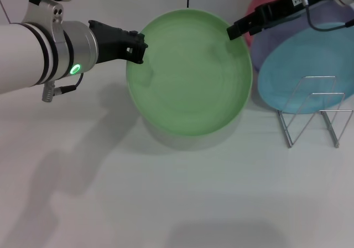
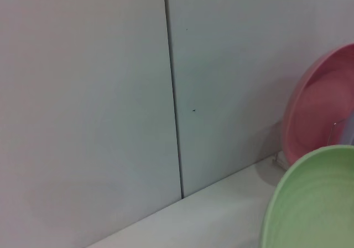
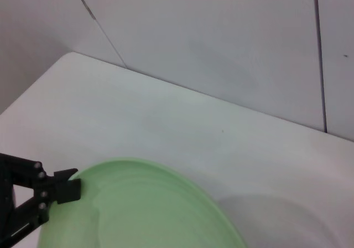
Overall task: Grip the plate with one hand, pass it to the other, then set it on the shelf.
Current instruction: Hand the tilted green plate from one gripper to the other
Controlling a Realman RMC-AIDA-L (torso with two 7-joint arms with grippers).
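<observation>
The light-green plate (image 1: pixel 188 73) hangs tilted above the table and casts a shadow under it. My left gripper (image 1: pixel 137 48), on the arm with the green light, is shut on its left rim; the right wrist view shows this grip (image 3: pixel 69 188) on the plate (image 3: pixel 149 209). My right gripper (image 1: pixel 237 29) has its tip at the plate's far right rim. Part of the plate (image 2: pixel 315 203) shows in the left wrist view. The wire shelf (image 1: pixel 312 112) stands on the table to the right.
In the shelf stand a sky-blue plate (image 1: pixel 304 76), a lavender plate (image 1: pixel 276 43) and a pink plate (image 1: pixel 260 4) (image 2: pixel 318 104), overlapping. A white wall with a dark seam (image 2: pixel 174 109) closes the back. The white table (image 1: pixel 166 203) spreads in front.
</observation>
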